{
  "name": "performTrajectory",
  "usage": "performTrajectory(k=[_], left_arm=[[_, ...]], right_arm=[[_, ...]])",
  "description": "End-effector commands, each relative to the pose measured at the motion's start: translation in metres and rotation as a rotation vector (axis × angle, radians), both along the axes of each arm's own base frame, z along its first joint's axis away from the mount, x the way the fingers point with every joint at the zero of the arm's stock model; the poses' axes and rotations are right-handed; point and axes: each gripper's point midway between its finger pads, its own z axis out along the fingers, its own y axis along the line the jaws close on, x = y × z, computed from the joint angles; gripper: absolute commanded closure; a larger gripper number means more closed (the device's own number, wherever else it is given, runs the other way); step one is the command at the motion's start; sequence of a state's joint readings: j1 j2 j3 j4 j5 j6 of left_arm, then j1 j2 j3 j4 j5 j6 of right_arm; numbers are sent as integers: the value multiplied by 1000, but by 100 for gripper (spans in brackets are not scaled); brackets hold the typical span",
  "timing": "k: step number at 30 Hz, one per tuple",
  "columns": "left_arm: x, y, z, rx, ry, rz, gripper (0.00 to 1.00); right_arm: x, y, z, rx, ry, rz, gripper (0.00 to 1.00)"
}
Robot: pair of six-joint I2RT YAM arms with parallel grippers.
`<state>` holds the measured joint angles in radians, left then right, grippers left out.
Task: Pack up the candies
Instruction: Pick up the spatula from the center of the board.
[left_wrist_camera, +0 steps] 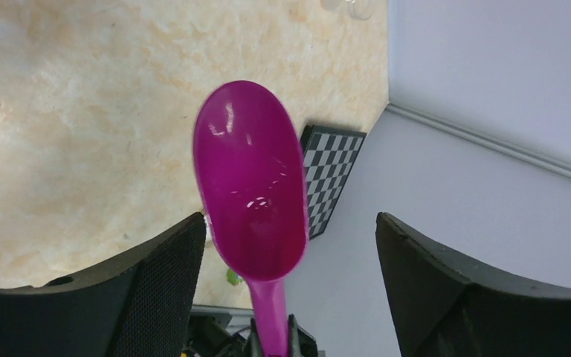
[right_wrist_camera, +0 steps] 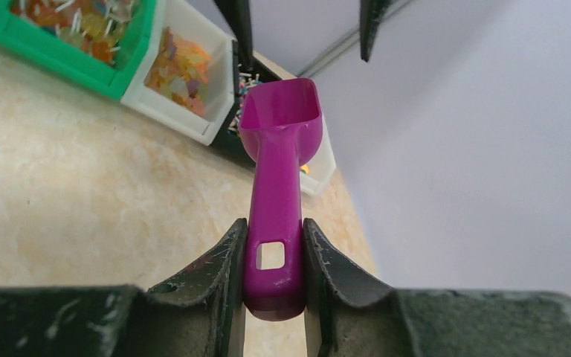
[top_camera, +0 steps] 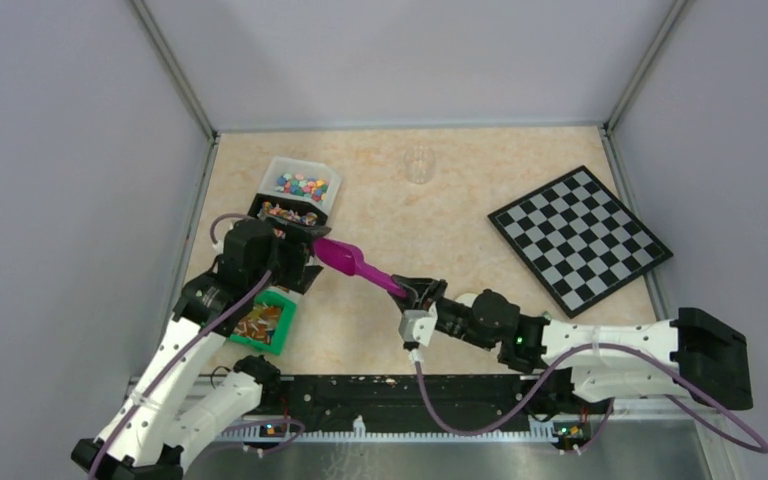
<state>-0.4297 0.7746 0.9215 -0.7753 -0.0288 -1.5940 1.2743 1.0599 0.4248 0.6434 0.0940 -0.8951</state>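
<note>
— Right claw (right_wrist_camera: 275,227)?
— Clamped tight on the handle of the magenta scoop (right_wrist_camera: 279,141), bowl pointing left and raised off the table (top_camera: 440,220).
— And the left claw (left_wrist_camera: 290,223)?
— Spread wide apart around the scoop bowl, touching neither side of it.
— Candies (top_camera: 302,185)?
— Sat heaped in the white bin (top_camera: 295,163) at the far left, just beyond the black bin (top_camera: 260,207), near the scoop bowl.

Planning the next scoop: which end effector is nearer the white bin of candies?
Left. The left end effector is close in front of the white bin; the right end effector, gripping the magenta scoop, is farther toward mid-table.
</note>
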Motion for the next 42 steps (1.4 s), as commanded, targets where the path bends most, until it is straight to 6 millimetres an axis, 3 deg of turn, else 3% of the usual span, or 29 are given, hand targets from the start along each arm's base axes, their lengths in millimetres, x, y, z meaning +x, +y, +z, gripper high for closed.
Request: performTrajectory(k=[1,4,9,17,21,25,27,29,31,35,39,42], left_arm=[[14,22,16,161,-171,27,10],[22,29,20,306,-259,-19,2],[27,53,8,563,-295,-54,1],[32,97,-15,827,-146,27,2],[33,116,-29,875,-23,49,5],[31,145,-43,812,45,106,8],[42,130,-33,795,-98,-25,7],[49,84,-9,732,-371,-260,4],[44,54,19,691,-609,-388,9],[21,27,57,701,-915,-516,15],[-4,-2,66,632,-1075,-702,14],[-34,-25,61,540,-1208,-917,22]], right_arm=[[12,0,29,165,218,-118,100],[24,-6,29,238,355,-224,100],[29,-9,22,295,591,-320,100],[37,-18,36,397,880,-351,100],[42,-22,47,406,965,-369,100],[41,-19,56,367,1038,-335,100],[39,-16,55,323,1057,-311,100],[39,-14,54,289,1077,-301,100],[36,-10,52,249,1110,-263,100],[29,-8,53,228,1150,-178,100],[37,-15,55,256,1184,-158,100],[41,-19,63,300,1244,-106,100]])
